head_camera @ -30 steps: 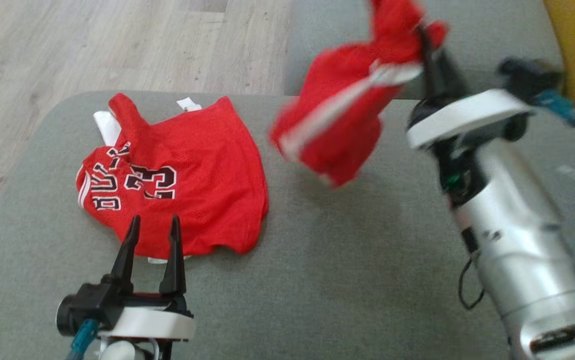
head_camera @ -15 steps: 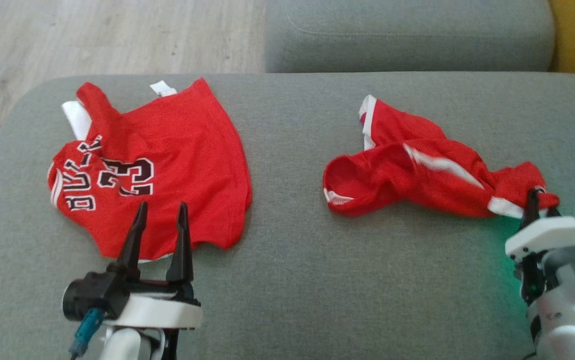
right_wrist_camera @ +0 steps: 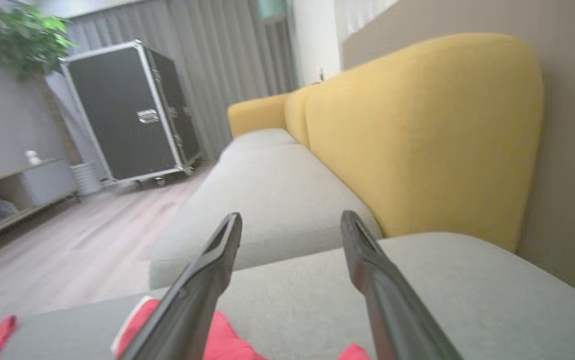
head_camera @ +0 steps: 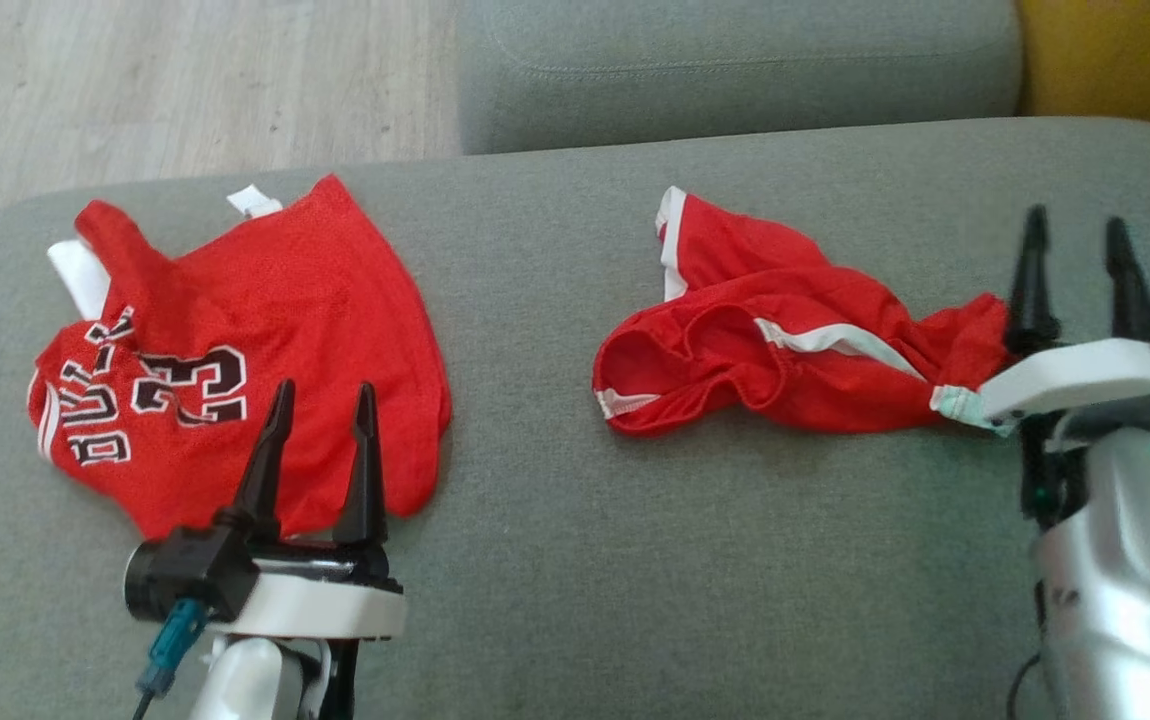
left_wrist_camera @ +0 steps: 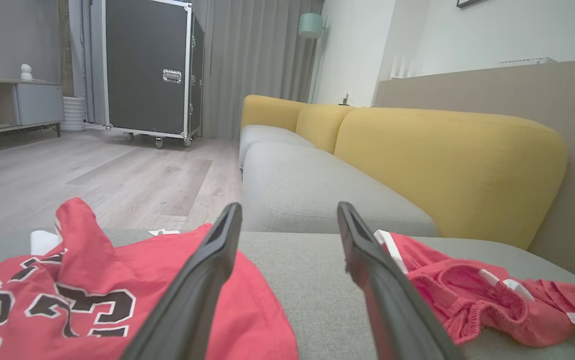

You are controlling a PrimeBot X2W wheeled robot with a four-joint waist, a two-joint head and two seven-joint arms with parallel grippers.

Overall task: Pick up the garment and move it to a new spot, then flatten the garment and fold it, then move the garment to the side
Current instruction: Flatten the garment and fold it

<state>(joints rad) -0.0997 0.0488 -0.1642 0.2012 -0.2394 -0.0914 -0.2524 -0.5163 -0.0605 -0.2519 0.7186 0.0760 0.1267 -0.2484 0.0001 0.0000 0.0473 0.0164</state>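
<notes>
1. Head view: red shorts (head_camera: 785, 365) lie crumpled on the grey seat (head_camera: 635, 580), right of centre, with white stripes showing and the waistband opening facing left.
2. Their right end reaches the right gripper (head_camera: 1076, 217) and is partly hidden behind its white wrist plate. I cannot tell whether cloth and finger touch.
3. The right gripper's fingers are spread wide and point up the view, with only seat fabric between them.
4. A red jersey (head_camera: 265, 330) with black lettering lies well apart on the seat's left side.
5. The left gripper (head_camera: 324, 387) hovers at the jersey's near edge, its fingers spread and pinching nothing.
6. In the left wrist view, the left gripper (left_wrist_camera: 288, 205) frames bare seat and the jersey's right part, with the rest of the jersey (left_wrist_camera: 92, 300) left and the shorts (left_wrist_camera: 492, 310) right.
7. In the right wrist view, which is blurred, the right gripper (right_wrist_camera: 291, 215) is parted. Red cloth of the shorts (right_wrist_camera: 217, 340) shows low between the fingers, with a yellow backrest (right_wrist_camera: 417, 135) beyond.
</notes>
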